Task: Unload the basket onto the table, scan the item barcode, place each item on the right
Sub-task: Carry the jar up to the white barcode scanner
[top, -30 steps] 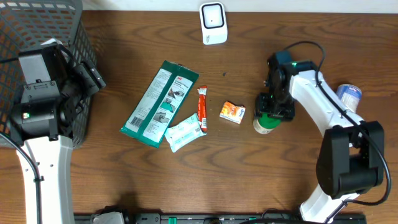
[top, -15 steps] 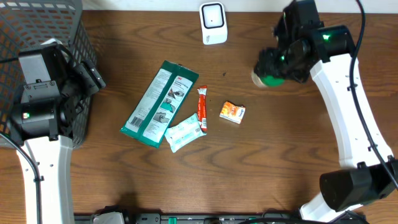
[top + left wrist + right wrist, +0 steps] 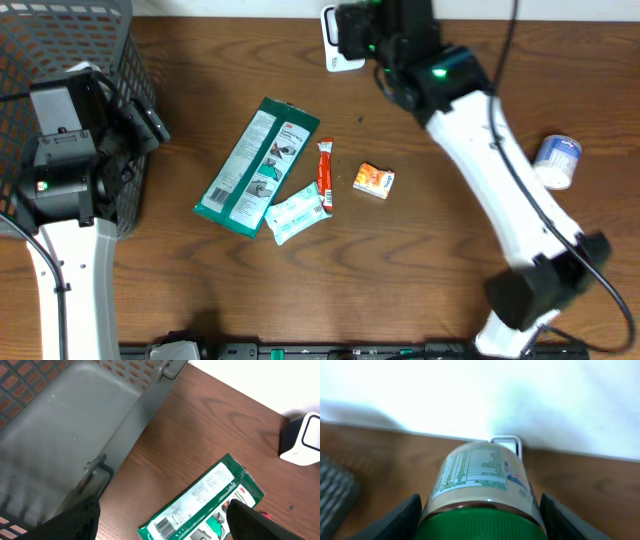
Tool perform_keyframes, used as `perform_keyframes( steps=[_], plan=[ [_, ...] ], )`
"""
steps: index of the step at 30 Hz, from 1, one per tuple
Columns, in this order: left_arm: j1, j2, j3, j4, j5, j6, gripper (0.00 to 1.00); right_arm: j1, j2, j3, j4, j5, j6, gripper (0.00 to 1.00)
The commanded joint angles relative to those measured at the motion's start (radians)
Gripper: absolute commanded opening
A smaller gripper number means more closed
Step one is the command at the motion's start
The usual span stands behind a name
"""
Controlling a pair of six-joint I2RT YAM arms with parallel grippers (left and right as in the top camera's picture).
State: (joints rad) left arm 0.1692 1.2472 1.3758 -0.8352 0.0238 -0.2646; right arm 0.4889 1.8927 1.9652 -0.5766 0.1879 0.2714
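Surface: dark wood table (image 3: 430, 250) against a white wall.
Right gripper (image 3: 482, 519): partly open, its jaws clamped on either side of the bottle (image 3: 480, 472), just behind the green cap.
Bottle: held off the table at the far edge. The cap faces the wrist camera, the printed label faces up and the base points at the scanner (image 3: 506, 441).
Scanner: small white unit standing at the back edge. From overhead the right arm partly covers it.
Left gripper (image 3: 167, 522): jaws spread wide and holding nothing, hovering over the basket's right edge, left of the green packet (image 3: 202, 497).
Basket: grey mesh, at the table's left end. The left arm hides most of its inside from overhead, and the wrist view shows only grey floor and wall inside it.
Loose on the table: green packet, white pouch (image 3: 297, 212), red sachet (image 3: 325, 175) and orange box (image 3: 373, 180), close together mid-table.
Far right: white tub (image 3: 556, 160) with a blue top, well apart from the others.
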Motion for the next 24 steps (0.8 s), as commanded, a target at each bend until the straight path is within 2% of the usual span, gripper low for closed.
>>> perform_keyframes(
  steps=[1,4,10,14,20,24],
  plan=[
    [0.007,-0.002,0.01,-0.003,-0.013,0.009,0.83,0.002,0.117,0.015,0.124,0.1,-0.047,0.01],
    [0.007,-0.002,0.01,-0.003,-0.013,0.009,0.83,-0.01,0.21,0.015,0.256,0.099,-0.065,0.01],
    [0.007,-0.002,0.01,-0.003,-0.013,0.009,0.83,-0.02,0.438,0.015,0.706,0.1,-0.228,0.01],
    [0.007,-0.002,0.01,-0.003,-0.013,0.009,0.83,-0.029,0.531,0.015,0.903,0.1,-0.325,0.01],
    [0.007,-0.002,0.01,-0.003,-0.013,0.009,0.83,-0.058,0.61,0.015,0.985,0.099,-0.328,0.01],
    [0.007,-0.002,0.01,-0.003,-0.013,0.009,0.83,-0.08,0.619,0.015,0.982,0.091,-0.264,0.01]
  ],
)
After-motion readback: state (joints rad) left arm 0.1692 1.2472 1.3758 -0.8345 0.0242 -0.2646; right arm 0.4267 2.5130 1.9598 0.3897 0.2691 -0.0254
